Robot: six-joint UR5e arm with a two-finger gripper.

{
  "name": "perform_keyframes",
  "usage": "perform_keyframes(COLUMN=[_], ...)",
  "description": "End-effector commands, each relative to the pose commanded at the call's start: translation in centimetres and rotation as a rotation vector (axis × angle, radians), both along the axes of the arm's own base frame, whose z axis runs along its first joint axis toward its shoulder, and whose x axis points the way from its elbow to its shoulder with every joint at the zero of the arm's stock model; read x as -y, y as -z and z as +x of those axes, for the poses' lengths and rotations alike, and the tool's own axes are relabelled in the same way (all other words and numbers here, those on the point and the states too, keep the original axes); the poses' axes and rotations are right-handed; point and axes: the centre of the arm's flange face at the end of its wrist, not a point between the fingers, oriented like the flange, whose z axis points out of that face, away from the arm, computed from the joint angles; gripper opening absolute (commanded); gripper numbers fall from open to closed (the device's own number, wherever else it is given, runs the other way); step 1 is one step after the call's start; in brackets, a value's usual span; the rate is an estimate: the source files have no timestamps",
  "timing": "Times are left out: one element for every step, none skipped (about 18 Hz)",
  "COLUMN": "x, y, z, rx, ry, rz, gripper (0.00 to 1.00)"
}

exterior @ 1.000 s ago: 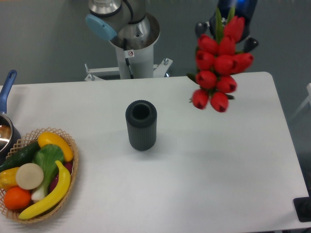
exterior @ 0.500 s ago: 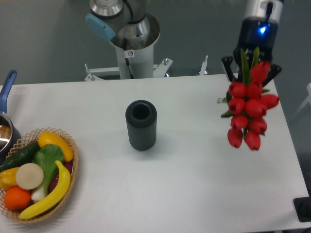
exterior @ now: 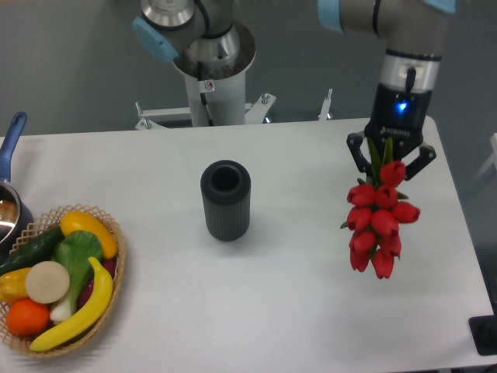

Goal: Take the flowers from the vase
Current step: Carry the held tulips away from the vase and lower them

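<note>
The bunch of red closed tulip buds with green stems and leaves (exterior: pixel 378 225) is held out of the dark grey-black ribbed cylindrical vase (exterior: pixel 226 200) and is seen hanging head-down over the right side of the white table (exterior: pixel 295 311), close to its right edge. Over the last second the bunch has been carried from above the far edge of the table, first right and then lower and slightly back toward the middle; the vase has not shifted. The black two-finger gripper (exterior: pixel 386 158) is closed on the stems, its fingers drawn in narrow around the green. By this, the pick-up is judged done in substance: the flowers are clear of the vase and well apart from it, and only a setting-down or a hold appears to remain. The buds are smooth, glossy and tightly packed, of uniform red, and are judged artificial. The vase is matt, finely ribbed vertically, with a round open mouth, now seen empty. At the near left corner a woven straw basket (exterior: pixel 109 311) of mixed fruit and vegetables is noted.
</note>
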Motion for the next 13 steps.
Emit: perform_keyframes(x=[-0.8,-1.5,-2.2,-2.7,-3.0,-3.6,-4.3,-4.7,-5.5,-6.2,-6.4,-6.6,-6.8], y=[0.5,1.3,1.8,2.2,2.6,3.0,3.7,4.4,4.9,4.9,4.8,4.7,4.5], z=[0.1,0.3,0.7,0.9,0.7,0.7,0.5,0.4,0.4,0.3,0.1,-0.3,-0.7], rx=[-0.007,-0.009,-0.016,-0.022,-0.029,-0.035,-0.041,-0.053,-0.065,-0.077,-0.067,-0.046,-0.027], ry=[0.006,0.011,0.017,0.019,0.019,0.024,0.029,0.036,0.057,0.076,0.086,0.093,0.101], rz=[-0.031,-0.067,-0.099,-0.129,-0.152,-0.180,-0.216,-0.258,-0.294,-0.318,-0.334,-0.346,-0.356], gripper=[0.00,0.00,0.00,0.00,0.00,0.00,0.00,0.00,0.01,0.01,0.01,0.01,0.01])
